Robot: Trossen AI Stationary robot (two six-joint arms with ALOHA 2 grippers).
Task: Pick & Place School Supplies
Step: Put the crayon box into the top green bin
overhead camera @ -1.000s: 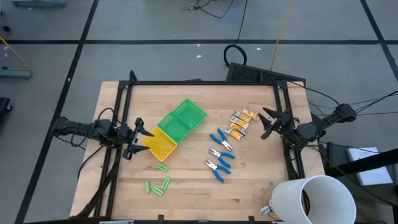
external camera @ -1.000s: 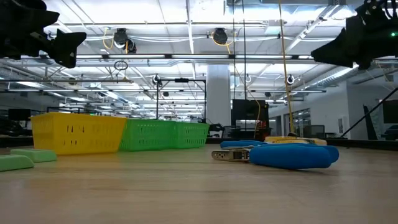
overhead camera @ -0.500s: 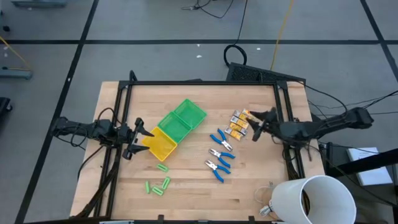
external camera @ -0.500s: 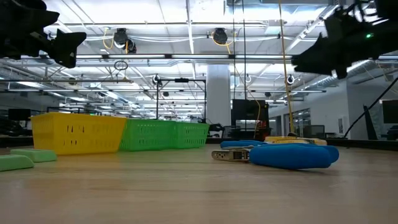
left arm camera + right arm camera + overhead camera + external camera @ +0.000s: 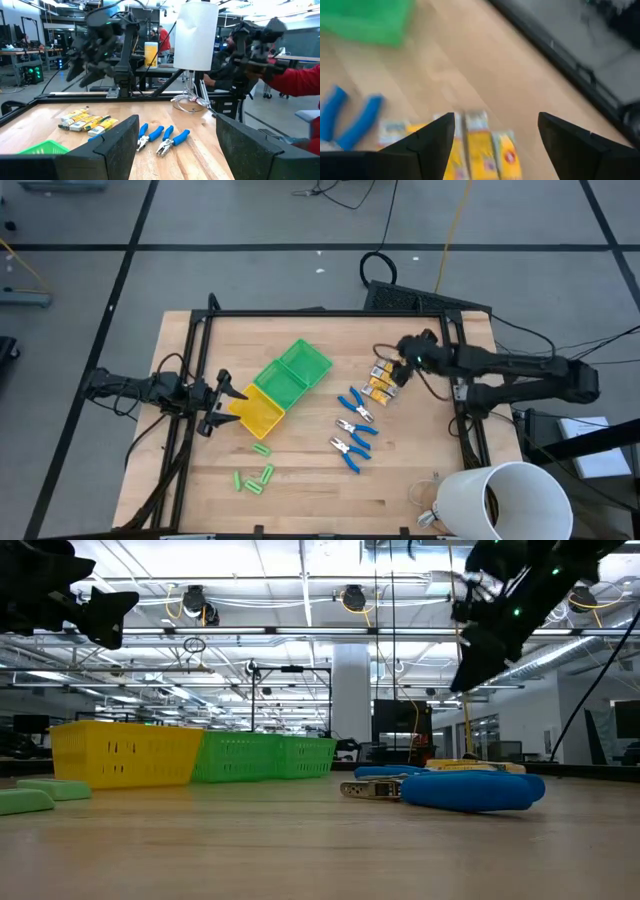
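Note:
Several yellow-orange oblong pieces (image 5: 385, 380) lie side by side at the table's far right. My right gripper (image 5: 403, 363) hangs open just above them, tipped downward; in the right wrist view its fingers frame the pieces (image 5: 481, 145) without touching. Three blue-handled tools (image 5: 352, 428) lie flat near the middle, with light-green sticks (image 5: 255, 476) toward the near left. My left gripper (image 5: 228, 402) waits open and level at the left edge, beside the tray.
A green-and-yellow compartment tray (image 5: 282, 384) stands slantwise left of centre. A big white cup (image 5: 505, 500) stands at the near right corner. A black frame (image 5: 320, 313) rims the table. A person's red sleeve (image 5: 295, 82) shows beyond the right side.
My right gripper has swung in from the table's right edge toward the middle and a little toward the far edge, sinking and tipping from level to pointing downward. It now hangs over the yellow-orange pieces. Nothing on the table has moved.

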